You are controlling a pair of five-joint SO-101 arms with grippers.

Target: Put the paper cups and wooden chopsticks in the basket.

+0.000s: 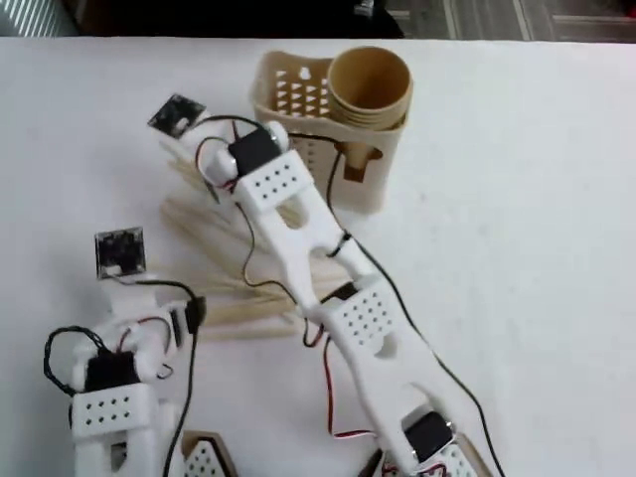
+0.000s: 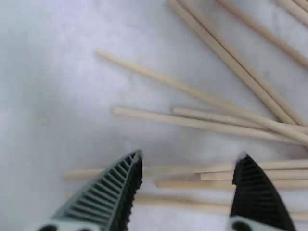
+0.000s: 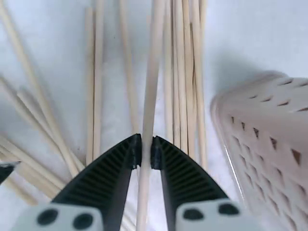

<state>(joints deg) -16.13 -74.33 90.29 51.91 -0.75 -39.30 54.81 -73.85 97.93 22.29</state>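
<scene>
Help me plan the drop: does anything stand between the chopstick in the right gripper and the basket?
Nothing visible blocks it. The right gripper is shut on a chopstick, and the basket stands close beside it; between them only loose chopsticks lie flat on the table.

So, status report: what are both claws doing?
Right gripper shut on one chopstick beside the basket. Left gripper open over loose chopsticks. Cups already in basket.

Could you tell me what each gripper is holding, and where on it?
Right gripper pinches one chopstick along its shaft; left gripper is open, holding nothing.
</scene>
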